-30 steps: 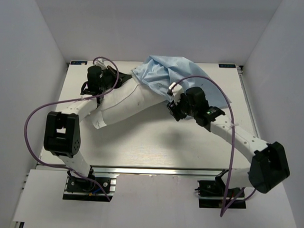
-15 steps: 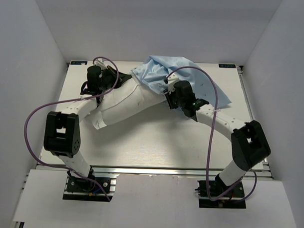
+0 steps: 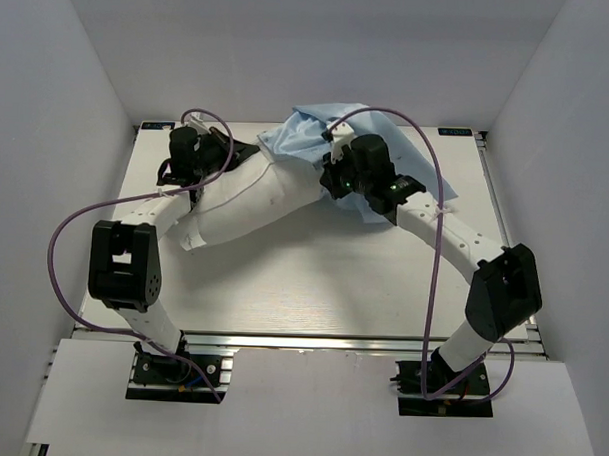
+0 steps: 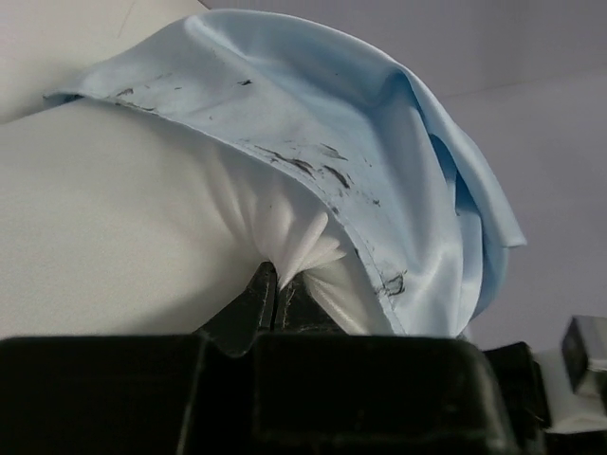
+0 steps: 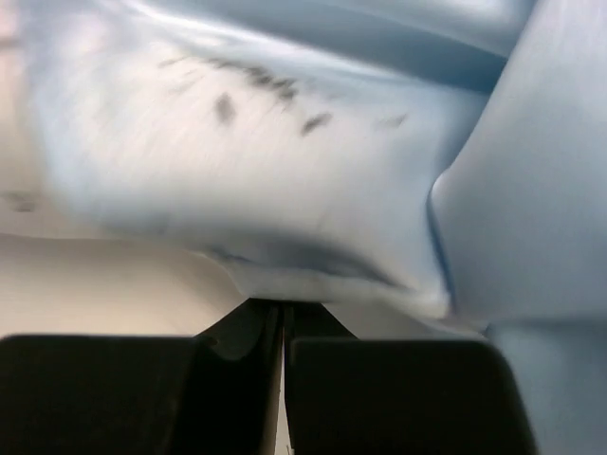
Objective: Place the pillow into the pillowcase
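The white pillow (image 3: 253, 201) lies slantwise across the table's left half. Its far end sits inside the mouth of the light blue pillowcase (image 3: 310, 140), which is bunched at the back middle. My left gripper (image 3: 237, 158) is at the pillow's far left edge, shut on a pinched fold of the pillow (image 4: 142, 218), and the pillowcase (image 4: 360, 142) drapes over its right end. My right gripper (image 3: 332, 183) is at the pillowcase's near edge, jaws together, with the hem of the pillowcase (image 5: 313, 171) caught at the tips (image 5: 283, 305).
The white table (image 3: 313, 278) is walled by white panels on the left, back and right. Purple cables (image 3: 436, 243) loop over both arms. The right arm reaches diagonally across the table's right half.
My right arm swung left and toward the back onto the pillowcase's near edge, and its jaws went from open to shut. The pillowcase bunched leftward. The left gripper kept its grip and shifted slightly.
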